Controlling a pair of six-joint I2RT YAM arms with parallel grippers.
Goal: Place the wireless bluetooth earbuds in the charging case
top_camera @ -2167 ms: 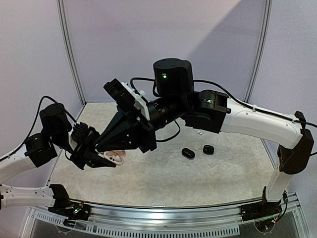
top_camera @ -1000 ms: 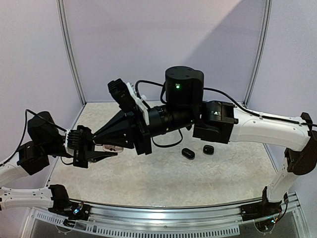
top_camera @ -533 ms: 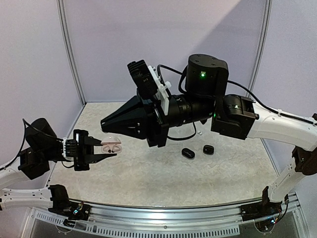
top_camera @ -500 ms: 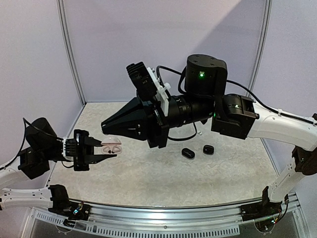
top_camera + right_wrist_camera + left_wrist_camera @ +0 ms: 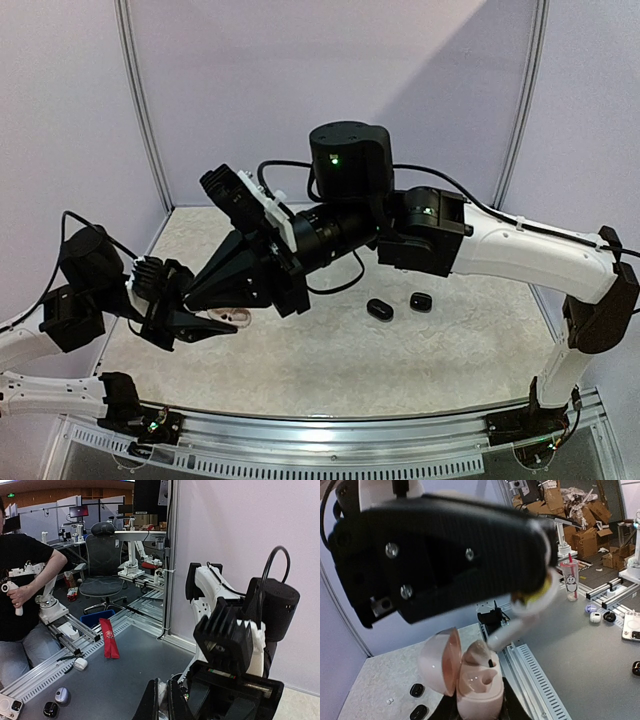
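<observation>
My left gripper (image 5: 200, 326) (image 5: 476, 714) is shut on a pale pink charging case (image 5: 226, 322) (image 5: 479, 684), held up off the table. Its lid (image 5: 436, 663) is swung open to the left. My right gripper (image 5: 196, 298) (image 5: 162, 700) comes down from the upper right with its tips just over the case. It is shut on a white earbud (image 5: 516, 625) (image 5: 161, 694), and the stem's end touches the far socket of the case. The near socket (image 5: 489, 676) shows hollow.
Two black oval cases (image 5: 380, 310) (image 5: 421, 301) lie on the speckled mat at centre right, also low in the left wrist view (image 5: 416, 690). A tiny white piece (image 5: 402, 267) lies behind them. Purple walls enclose the table (image 5: 330, 360); a metal rail (image 5: 330, 440) runs along its front.
My right arm has drawn back and returned, bringing its fingertips just over the open case. My left gripper has kept the case at about the same height.
</observation>
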